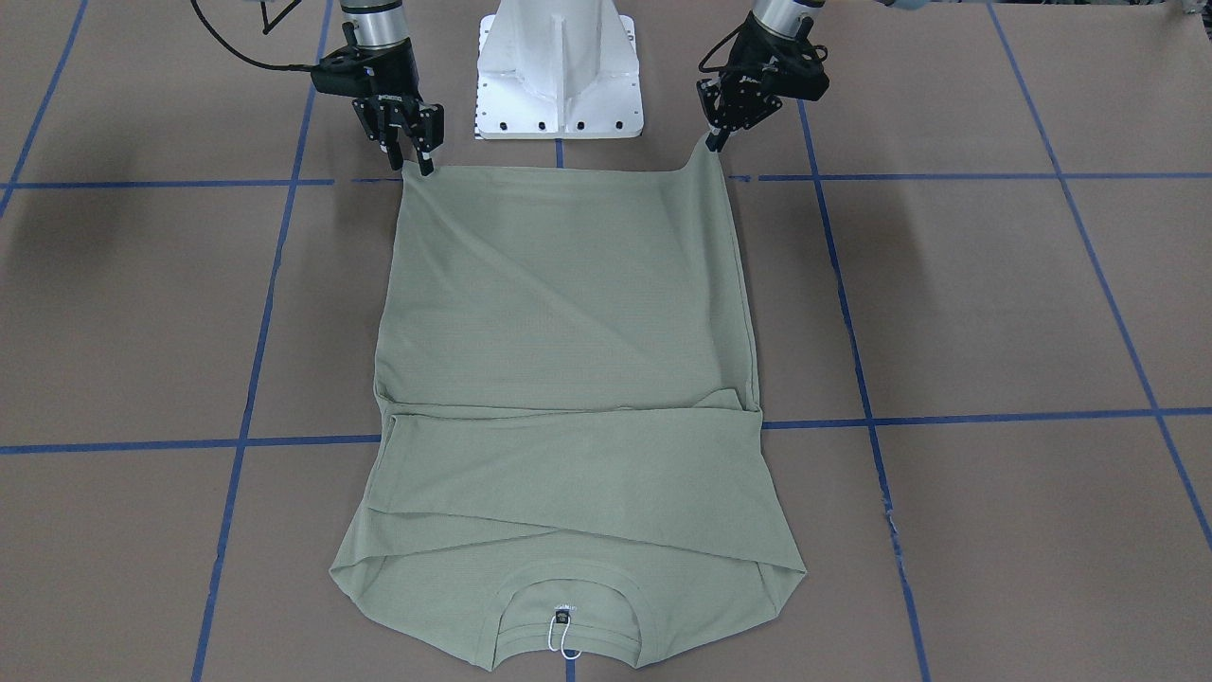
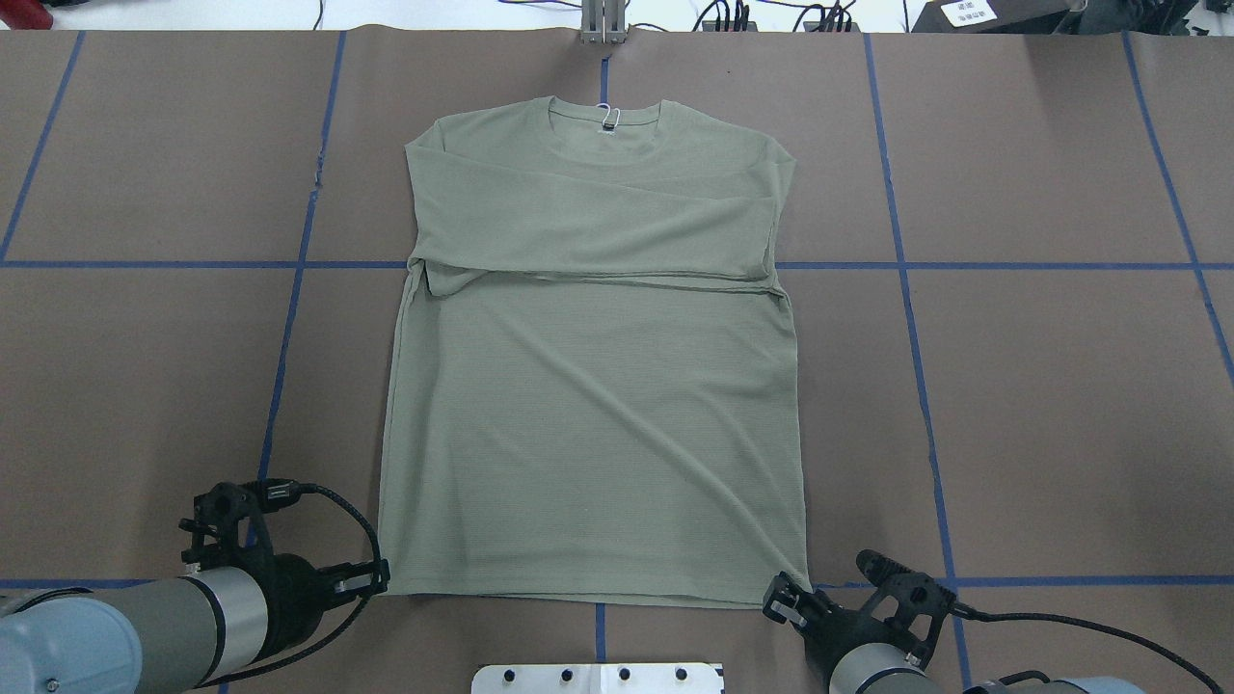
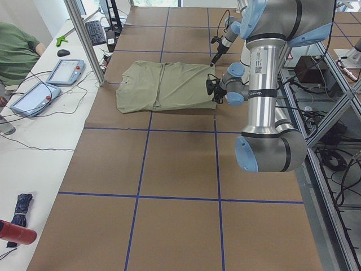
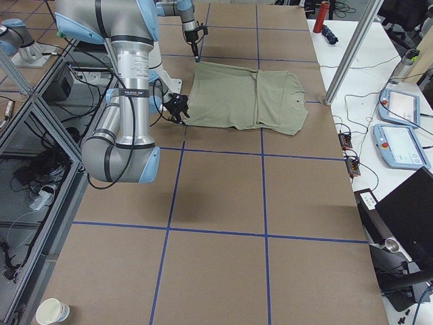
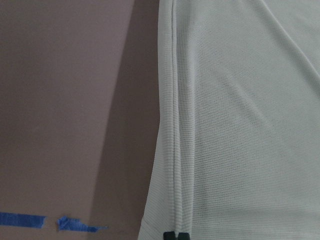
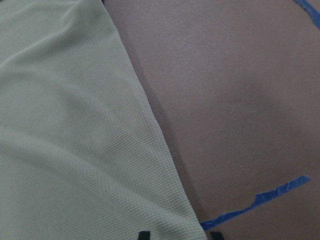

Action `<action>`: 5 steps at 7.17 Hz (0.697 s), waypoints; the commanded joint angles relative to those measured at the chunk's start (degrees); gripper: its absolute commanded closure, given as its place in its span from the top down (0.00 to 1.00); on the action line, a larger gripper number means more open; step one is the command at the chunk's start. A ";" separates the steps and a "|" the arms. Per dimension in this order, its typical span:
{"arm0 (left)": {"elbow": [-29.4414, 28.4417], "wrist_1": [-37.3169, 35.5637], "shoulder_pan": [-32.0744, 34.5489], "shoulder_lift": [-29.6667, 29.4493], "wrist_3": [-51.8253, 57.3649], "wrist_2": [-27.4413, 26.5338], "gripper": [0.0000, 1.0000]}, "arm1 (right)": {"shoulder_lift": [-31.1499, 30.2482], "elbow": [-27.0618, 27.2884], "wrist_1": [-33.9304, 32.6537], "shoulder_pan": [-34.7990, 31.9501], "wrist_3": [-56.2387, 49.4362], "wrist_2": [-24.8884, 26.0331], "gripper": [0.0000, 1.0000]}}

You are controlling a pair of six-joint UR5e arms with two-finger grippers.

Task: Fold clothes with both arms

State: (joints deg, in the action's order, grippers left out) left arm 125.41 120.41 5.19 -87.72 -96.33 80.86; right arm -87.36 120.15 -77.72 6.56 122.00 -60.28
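The pale sage-green shirt [image 1: 568,332] lies flat on the brown table [image 1: 994,313], sleeves folded across the chest, with its collar and white loop tag [image 1: 564,637] away from the robot. It also shows in the overhead view [image 2: 588,386]. My left gripper [image 1: 712,144] is at its hem corner, shut on the hem and lifting it slightly; the left wrist view shows the fingertips [image 5: 175,235] together on the hem edge. My right gripper [image 1: 421,161] is at the other hem corner, open, its fingertips [image 6: 144,234] straddling the corner of the shirt [image 6: 65,125].
The white pedestal base [image 1: 559,85] stands just behind the hem between the arms. Blue tape lines [image 1: 947,417] grid the table. A metal post [image 3: 84,39] and operator tablets [image 3: 65,70] stand beyond the collar end.
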 commanded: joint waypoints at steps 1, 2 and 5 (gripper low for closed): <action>0.01 0.00 0.00 0.00 0.00 0.00 0.00 | 0.00 -0.09 -0.07 0.47 -0.01 0.25 0.49; 0.19 0.00 0.09 0.00 0.00 0.00 0.00 | 0.00 -0.44 -0.07 0.56 -0.01 0.33 0.46; 0.45 -0.08 0.00 0.00 0.00 0.00 0.00 | 0.26 -0.18 -4.33 1.09 -0.27 1.12 0.00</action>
State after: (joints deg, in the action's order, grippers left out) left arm 125.70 120.39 5.20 -87.71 -96.33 80.86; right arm -87.30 119.74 -78.94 7.36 121.93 -59.71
